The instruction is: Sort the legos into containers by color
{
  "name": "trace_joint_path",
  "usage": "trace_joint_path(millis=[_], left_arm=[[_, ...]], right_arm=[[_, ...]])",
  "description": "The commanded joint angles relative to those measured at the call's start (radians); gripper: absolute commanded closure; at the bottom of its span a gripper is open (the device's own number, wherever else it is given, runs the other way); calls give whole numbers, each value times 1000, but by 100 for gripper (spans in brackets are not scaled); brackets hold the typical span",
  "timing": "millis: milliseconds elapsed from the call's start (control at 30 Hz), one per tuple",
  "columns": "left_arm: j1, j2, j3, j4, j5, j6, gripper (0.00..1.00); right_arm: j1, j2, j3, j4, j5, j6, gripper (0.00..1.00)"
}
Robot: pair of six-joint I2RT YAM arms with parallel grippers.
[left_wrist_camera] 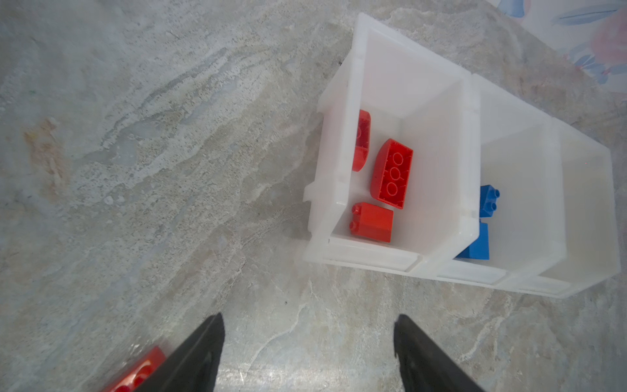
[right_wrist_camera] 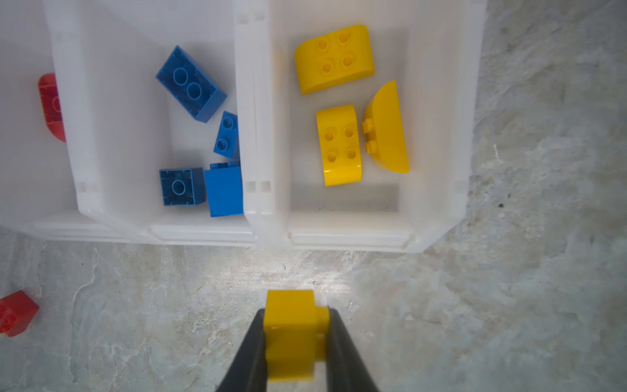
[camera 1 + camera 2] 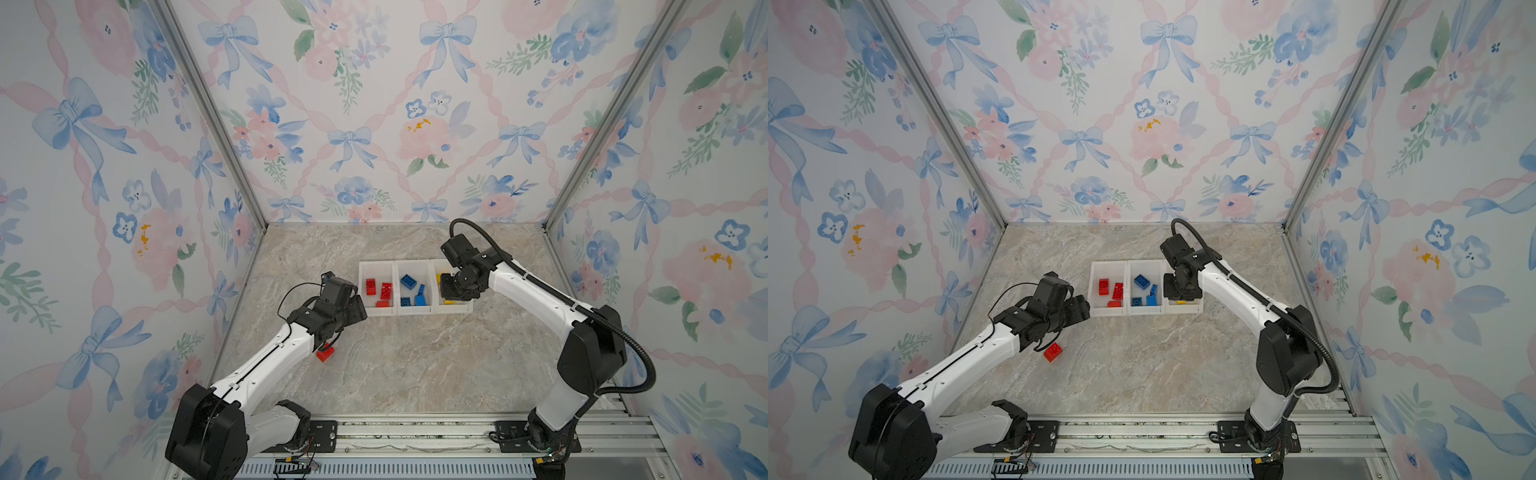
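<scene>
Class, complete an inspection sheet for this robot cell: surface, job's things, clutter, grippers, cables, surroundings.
Surface: marbled tabletop; one loose red lego near the left arm.
Job's things: three joined containers; red legos, blue legos and yellow legos each in their own.
Clutter: nothing seen.
Grippers: left gripper open, empty; right gripper shut on a yellow brick.
Cables: black conduit along the right arm; thin wire by the left wrist.
Surroundings: floral walls; metal rail in front.

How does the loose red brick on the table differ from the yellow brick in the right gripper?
The red brick lies free on the table; the yellow brick is clamped in the right gripper's jaws. The red one sits beside the open left gripper, ungripped; the yellow one hangs near the bin holding yellow bricks. Neither lies in a container yet.
</scene>
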Motion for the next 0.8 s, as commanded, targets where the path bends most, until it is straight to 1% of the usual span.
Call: trace_joint_path(millis=[0, 167, 367, 500, 600, 667, 767], left_arm=[[4, 6, 17, 7, -3, -23, 19], [2, 3, 9, 8, -5, -35, 19], [-1, -18, -16, 8, -6, -46, 19], [-2, -34, -32, 8, -6, -52, 19], [-3, -45, -40, 7, -7, -56, 19], [-2, -54, -48, 8, -8, -59, 19], [-3, -71, -58, 6, -11, -64, 19]], right_arm=[[-44, 89, 69, -11, -15, -94, 73], [-91, 201, 144, 19, -42, -114, 73], [-115, 276, 174, 56, -55, -117, 73], [-125, 306, 184, 80, -63, -121, 70], [-132, 325, 204, 81, -69, -126, 63], [-133, 330, 211, 81, -70, -129, 55], [-138, 327, 212, 80, -70, -132, 49]])
